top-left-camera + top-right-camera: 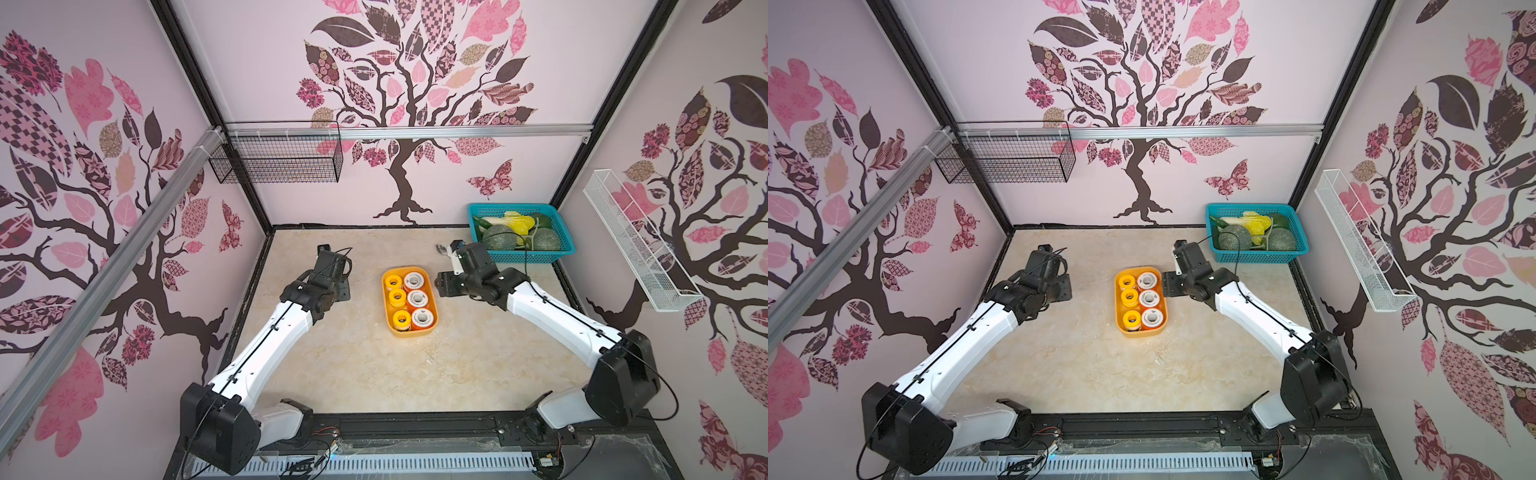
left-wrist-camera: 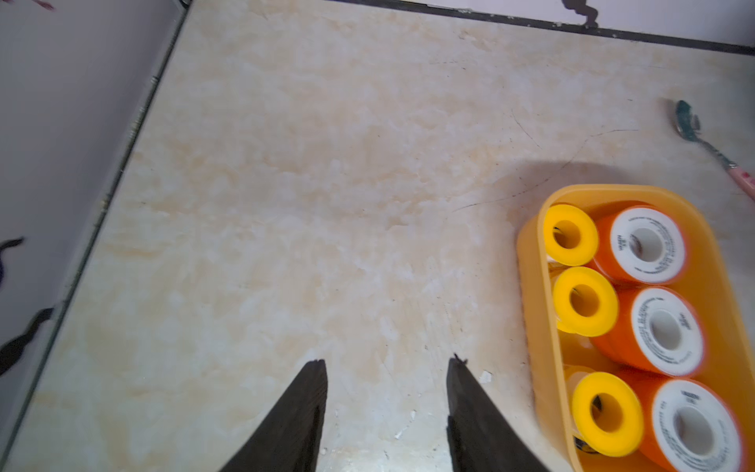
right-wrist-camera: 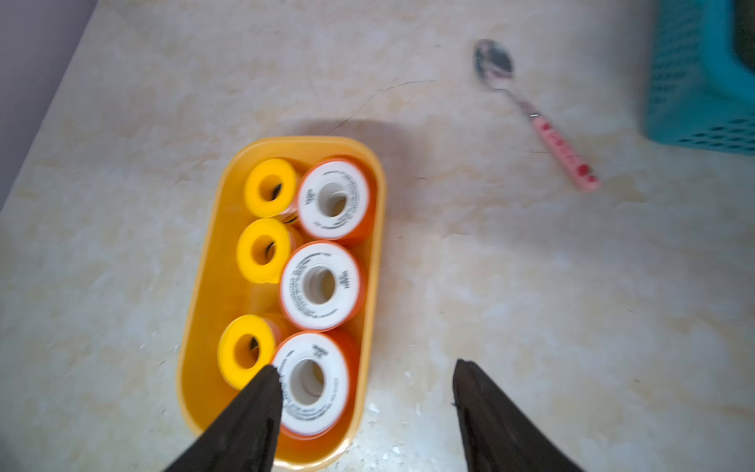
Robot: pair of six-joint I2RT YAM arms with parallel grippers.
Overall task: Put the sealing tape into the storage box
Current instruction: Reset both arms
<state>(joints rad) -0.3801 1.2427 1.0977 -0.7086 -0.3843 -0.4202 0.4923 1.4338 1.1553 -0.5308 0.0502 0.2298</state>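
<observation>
Yellow-orange storage box is being occupied by 6 visible sealing tape rolls, 3 yellow and 3 orange with white faces. Both the left gripper and the right gripper are being held spread, nothing pinched.

The storage box is a low yellow-orange tub with round corners. It sits flat near the middle of the table, its long side running front to back. Six rolls show on top, in two rows of three, each lying flat with its hole up. The yellow rolls fill the row on the left arm's side. The orange rolls, bigger, with white printed faces, fill the other row, close beside them. Something dark peeks out under the nearest yellow roll.
</observation>
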